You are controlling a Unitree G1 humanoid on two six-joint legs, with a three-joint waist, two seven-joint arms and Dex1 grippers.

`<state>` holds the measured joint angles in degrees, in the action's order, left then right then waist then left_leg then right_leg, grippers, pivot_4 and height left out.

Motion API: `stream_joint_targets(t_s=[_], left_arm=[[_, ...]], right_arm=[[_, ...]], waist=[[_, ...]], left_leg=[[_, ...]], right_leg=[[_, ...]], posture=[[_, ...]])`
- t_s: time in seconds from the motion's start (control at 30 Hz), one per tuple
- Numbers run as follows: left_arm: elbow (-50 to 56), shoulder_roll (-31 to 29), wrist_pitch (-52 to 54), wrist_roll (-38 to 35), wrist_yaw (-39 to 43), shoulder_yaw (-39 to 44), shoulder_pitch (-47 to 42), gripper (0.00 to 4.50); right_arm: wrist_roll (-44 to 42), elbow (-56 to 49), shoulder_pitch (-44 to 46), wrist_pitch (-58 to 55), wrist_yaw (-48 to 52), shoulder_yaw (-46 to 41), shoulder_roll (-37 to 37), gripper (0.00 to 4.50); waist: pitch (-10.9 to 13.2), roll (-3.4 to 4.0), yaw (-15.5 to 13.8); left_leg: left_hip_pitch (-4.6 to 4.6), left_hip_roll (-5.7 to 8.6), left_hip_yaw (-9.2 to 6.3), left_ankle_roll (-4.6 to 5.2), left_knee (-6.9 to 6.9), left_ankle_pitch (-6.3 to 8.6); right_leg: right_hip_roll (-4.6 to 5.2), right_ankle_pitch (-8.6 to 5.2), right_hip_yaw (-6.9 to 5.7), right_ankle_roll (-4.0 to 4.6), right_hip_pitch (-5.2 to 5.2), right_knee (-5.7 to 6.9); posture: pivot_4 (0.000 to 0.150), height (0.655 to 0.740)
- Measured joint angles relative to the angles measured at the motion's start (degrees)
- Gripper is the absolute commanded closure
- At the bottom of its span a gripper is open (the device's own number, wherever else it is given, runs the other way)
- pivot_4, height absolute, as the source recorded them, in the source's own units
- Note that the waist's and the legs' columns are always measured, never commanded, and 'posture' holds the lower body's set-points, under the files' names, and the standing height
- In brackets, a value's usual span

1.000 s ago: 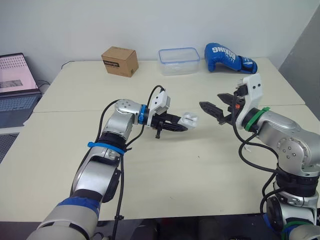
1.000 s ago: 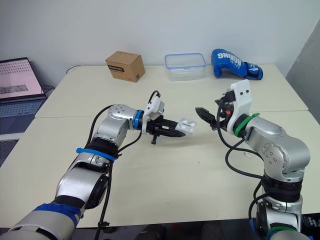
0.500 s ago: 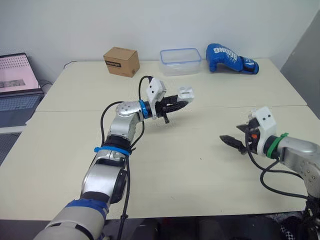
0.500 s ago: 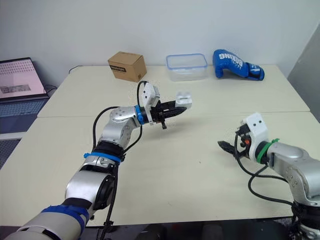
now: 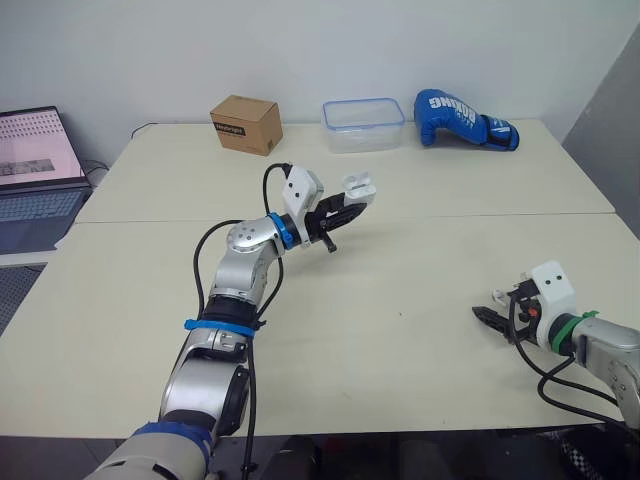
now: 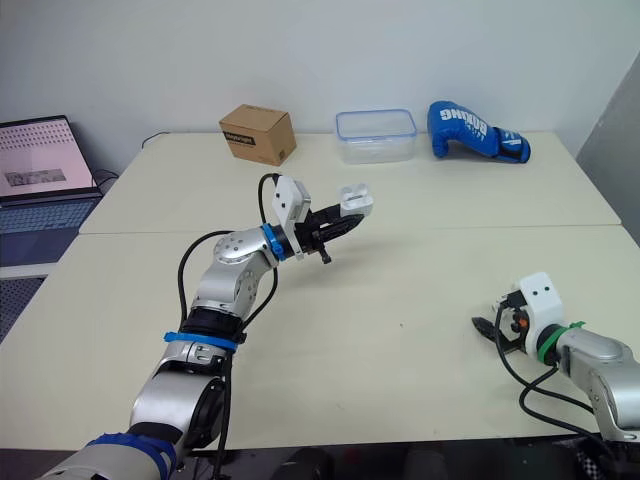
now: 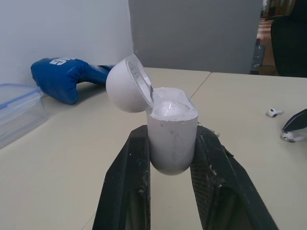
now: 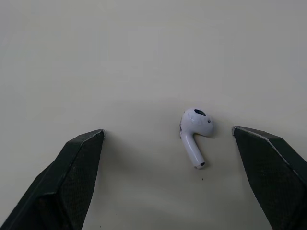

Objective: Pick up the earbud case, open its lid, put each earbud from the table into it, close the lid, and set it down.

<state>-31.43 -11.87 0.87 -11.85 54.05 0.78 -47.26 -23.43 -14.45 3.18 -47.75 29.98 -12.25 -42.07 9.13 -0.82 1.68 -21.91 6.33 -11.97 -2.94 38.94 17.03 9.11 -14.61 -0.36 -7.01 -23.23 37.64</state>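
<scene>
- The earbud case [image 7: 171, 129] is up in the air over the far middle of the table [image 5: 400, 300]. It's upright and pinched around its lower half by the left gripper [image 7: 171, 140], with a black finger pressed on each side.
- The case's lid [image 7: 128, 84] is flipped open and tipped back on its hinge, so you can see down into the white inside. I can't tell whether anything is sitting in there.
- One earbud [image 8: 195, 132] is lying flat on the table near the right front edge, stem pointing toward the wrist camera.
- The right gripper [image 8: 168, 130] is down low at that earbud with its fingers spread wide. The bud sits between them, touching neither and closer to one finger than the other.
- From the left wrist view there's a second earbud [image 7: 272, 112] on the table too, near the first one but apart from it.
- Along the back edge there's a cardboard box [image 5: 243, 123], then a clear plastic container [image 5: 362, 124] with a blue rim, then a blue boxing glove [image 5: 462, 118].
- An open laptop [image 5: 35, 160] is off to the left, beside the table.
</scene>
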Motion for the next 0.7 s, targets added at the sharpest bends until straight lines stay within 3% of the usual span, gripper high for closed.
stream_joint_targets(t_s=[0.1, 0.2, 0.5, 0.53, 0.7], left_arm=[[0.0, 0.0, 0.2, -0.4, -0.2, -0.1, 0.2, 3.76], [0.1, 0.0, 0.3, -0.6, -0.3, -0.2, 0.2, 3.76], [0.1, 0.0, 0.4, -1.0, -0.6, -0.4, 0.2, 3.76], [0.1, 0.0, 0.4, -1.0, -0.7, -0.4, 0.2, 3.76], [0.2, 0.7, 0.7, -1.2, -1.2, -0.5, 0.2, 3.76]], right_arm=[[0.0, 1.0, 0.7, 0.3, -0.1, 0.0, 0.2, 0.03], [0.1, 1.3, 1.0, 0.2, -0.1, 0.0, 0.4, 0.56], [0.1, 1.3, 0.8, 0.2, 0.0, 0.0, 0.8, 3.90], [0.1, 1.3, 0.8, 0.3, 0.0, 0.0, 0.9, 4.11], [-0.3, 0.9, -0.6, -0.1, 3.1, 0.0, -2.7, 4.10]], waist=[[0.0, 0.00, 0.0], [0.0, -0.01, 0.0], [0.0, -0.01, 0.0], [0.0, -0.01, 0.0], [0.0, -0.01, -0.1]], left_leg=[[0.00, 0.00, 0.00, 0.00, 0.00, 0.00], [0.00, 0.00, 0.00, 0.00, 0.00, 0.00], [0.00, -0.01, 0.00, 0.00, -0.01, 0.00], [0.00, -0.01, 0.00, 0.00, -0.01, 0.00], [-0.01, 0.01, -0.01, 0.00, -0.01, 0.00]], right_leg=[[0.00, 0.00, 0.00, 0.00, 0.00, -0.01], [0.00, 0.00, 0.00, 0.00, 0.00, -0.01], [0.00, 0.00, 0.00, 0.00, 0.01, -0.02], [0.00, 0.00, 0.00, 0.00, 0.01, -0.02], [0.00, 0.00, -0.02, 0.00, 0.01, -0.04]], posture=[[0.150, 0.7400], [0.150, 0.7400], [0.150, 0.7400], [0.150, 0.7400], [0.150, 0.7400]])
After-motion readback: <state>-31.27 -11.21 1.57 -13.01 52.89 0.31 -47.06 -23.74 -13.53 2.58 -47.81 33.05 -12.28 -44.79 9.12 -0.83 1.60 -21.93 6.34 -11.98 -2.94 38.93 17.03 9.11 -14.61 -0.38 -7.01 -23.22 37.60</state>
